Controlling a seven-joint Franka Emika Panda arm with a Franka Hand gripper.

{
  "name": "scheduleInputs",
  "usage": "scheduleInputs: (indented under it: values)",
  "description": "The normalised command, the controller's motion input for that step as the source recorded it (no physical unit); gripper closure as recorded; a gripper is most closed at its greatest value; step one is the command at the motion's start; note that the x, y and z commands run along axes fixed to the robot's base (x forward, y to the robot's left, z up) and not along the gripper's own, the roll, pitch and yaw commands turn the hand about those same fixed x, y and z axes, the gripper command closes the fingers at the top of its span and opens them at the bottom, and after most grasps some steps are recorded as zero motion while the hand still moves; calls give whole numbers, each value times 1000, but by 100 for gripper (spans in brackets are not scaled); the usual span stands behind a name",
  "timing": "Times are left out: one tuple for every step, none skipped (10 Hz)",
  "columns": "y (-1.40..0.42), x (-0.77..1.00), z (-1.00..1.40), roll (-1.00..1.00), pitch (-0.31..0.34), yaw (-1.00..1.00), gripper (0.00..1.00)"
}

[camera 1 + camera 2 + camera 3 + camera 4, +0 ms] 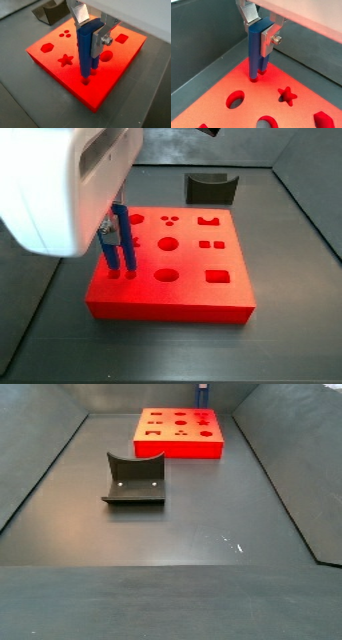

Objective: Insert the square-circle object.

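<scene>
My gripper [91, 31] is shut on the square-circle object [86, 50], a tall dark-blue peg of two side-by-side rods. It holds the peg upright over the red block [120, 60]. The peg's lower ends sit at the block's top face near one edge, at or just inside a hole there. Both wrist views show the silver fingers [266, 37] clamped on the peg's upper part [254, 45]. In a side view the peg [120, 240] stands at the block's left side [174, 298]. In the far side view only its lower part shows above the block [181, 444].
The red block has several shaped holes: star [65, 60], hexagon [47, 48], circle [168, 244], square [219, 277]. A dark grey curved holder stands on the floor [134, 481] and shows behind the block in a side view [209, 186]. Dark walls enclose the floor.
</scene>
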Motion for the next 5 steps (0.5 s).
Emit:
scheduleInputs:
  values:
    - [66, 0, 0, -469, 63, 6, 100]
    - [0, 0, 0, -187, 21, 37, 100]
    - [-26, 29, -11, 57, 33, 6, 100]
    - [-29, 0, -206, 143, 0, 49, 100]
    - [-6, 20, -249, 181, 0, 149, 100]
